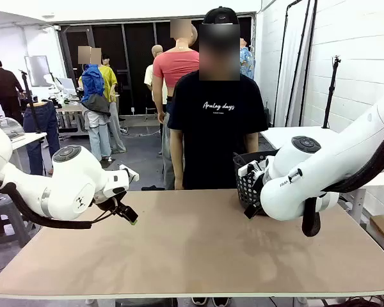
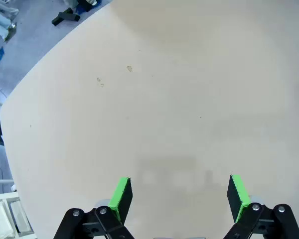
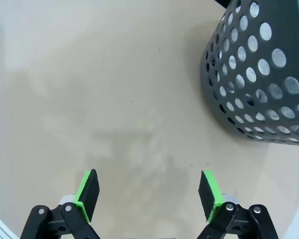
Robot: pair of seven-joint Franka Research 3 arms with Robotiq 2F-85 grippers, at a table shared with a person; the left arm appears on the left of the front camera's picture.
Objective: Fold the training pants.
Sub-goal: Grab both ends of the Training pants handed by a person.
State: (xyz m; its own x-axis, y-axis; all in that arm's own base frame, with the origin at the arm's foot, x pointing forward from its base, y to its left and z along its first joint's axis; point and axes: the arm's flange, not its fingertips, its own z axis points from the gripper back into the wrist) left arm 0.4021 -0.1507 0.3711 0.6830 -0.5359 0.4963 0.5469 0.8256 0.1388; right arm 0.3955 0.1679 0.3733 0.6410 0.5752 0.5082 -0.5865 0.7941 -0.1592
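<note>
On the table, near the right end effector, stands a mesh basket.

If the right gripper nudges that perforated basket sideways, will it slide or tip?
Probably slides: the basket looks like thin, hole-riddled plastic, so likely light, on a smooth table. A high push might tip it, since its walls stand tall. Contents can't be seen.
</note>
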